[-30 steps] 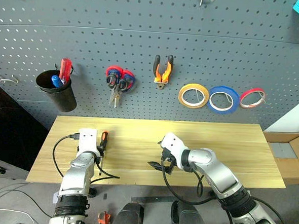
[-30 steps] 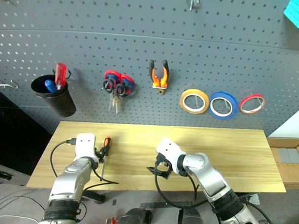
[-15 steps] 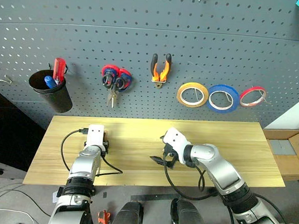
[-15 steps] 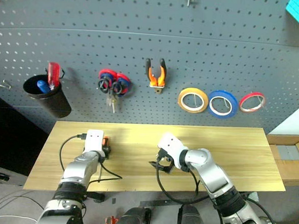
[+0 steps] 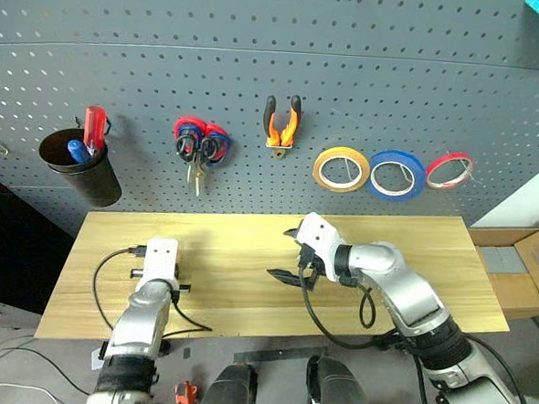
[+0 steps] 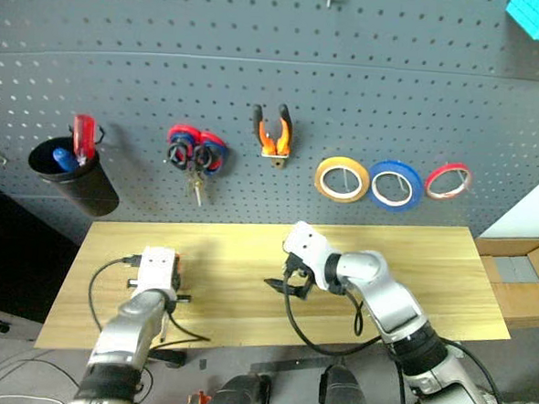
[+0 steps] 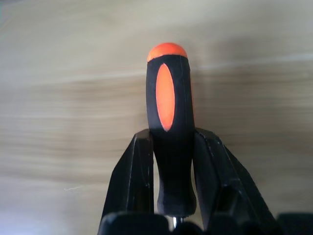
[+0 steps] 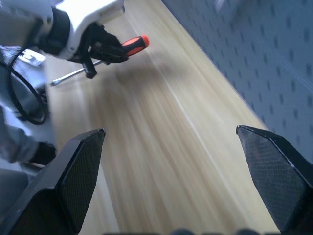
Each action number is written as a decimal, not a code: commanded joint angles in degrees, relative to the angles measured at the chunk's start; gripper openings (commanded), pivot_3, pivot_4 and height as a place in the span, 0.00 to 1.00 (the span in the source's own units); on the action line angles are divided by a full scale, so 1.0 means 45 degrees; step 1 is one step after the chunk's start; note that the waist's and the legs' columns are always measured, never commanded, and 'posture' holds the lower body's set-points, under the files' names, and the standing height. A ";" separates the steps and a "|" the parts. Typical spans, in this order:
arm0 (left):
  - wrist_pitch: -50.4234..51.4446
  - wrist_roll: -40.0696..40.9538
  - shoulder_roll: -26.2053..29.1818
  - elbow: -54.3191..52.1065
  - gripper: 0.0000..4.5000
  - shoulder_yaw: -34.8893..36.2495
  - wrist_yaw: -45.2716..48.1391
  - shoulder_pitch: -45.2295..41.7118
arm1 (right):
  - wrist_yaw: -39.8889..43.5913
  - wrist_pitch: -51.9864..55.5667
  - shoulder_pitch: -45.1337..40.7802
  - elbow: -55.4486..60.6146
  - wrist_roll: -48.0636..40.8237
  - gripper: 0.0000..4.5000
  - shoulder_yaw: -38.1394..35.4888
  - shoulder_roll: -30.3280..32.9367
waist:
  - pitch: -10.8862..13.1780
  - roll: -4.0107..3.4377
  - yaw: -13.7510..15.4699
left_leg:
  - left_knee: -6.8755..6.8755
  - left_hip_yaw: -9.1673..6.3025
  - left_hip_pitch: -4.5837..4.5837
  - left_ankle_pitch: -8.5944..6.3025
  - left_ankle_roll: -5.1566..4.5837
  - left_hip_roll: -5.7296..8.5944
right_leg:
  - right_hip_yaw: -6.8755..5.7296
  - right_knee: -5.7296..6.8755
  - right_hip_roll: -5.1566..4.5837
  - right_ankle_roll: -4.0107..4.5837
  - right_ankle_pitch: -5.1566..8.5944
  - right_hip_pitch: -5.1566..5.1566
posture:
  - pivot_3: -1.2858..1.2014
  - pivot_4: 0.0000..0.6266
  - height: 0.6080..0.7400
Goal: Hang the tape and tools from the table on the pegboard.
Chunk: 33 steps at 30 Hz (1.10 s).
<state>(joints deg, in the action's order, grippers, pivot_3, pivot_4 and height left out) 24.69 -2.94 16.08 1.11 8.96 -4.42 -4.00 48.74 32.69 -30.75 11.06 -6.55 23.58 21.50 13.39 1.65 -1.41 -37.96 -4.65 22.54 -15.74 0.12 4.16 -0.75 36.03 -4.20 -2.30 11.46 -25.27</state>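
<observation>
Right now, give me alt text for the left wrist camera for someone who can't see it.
The left gripper is shut on the screwdriver, its two black fingers clamping the orange-and-black handle. Behind it lies the light wooden table.

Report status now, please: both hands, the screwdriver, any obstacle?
Left hand shut on screwdriver handle, over the table. Right hand open, holding nothing. Pliers and yellow tape hang on pegboard. No obstacle seen.
</observation>
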 commanded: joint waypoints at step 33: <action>-0.4766 0.0963 0.3336 -0.0942 0.17 0.2751 0.1552 -0.7116 | -0.1214 -0.1946 -0.3619 -0.0904 -0.1841 1.00 -0.1796 -0.3132 | -0.0607 0.0232 0.0638 | -0.0038 0.0054 -0.0057 0.0073 0.0074 0.0021 | 0.0015 0.0132 0.0083 0.0024 -0.0046 -0.0008 | 0.54 0.17 1.00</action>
<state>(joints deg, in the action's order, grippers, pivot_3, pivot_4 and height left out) 7.06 1.32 30.18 -4.29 20.74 2.05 -34.40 45.08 24.29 -45.77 6.09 -15.72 16.49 7.70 10.66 2.70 1.46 -38.13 -4.39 22.28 -15.41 0.45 4.27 -0.67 36.63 -3.84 -2.19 11.25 -25.31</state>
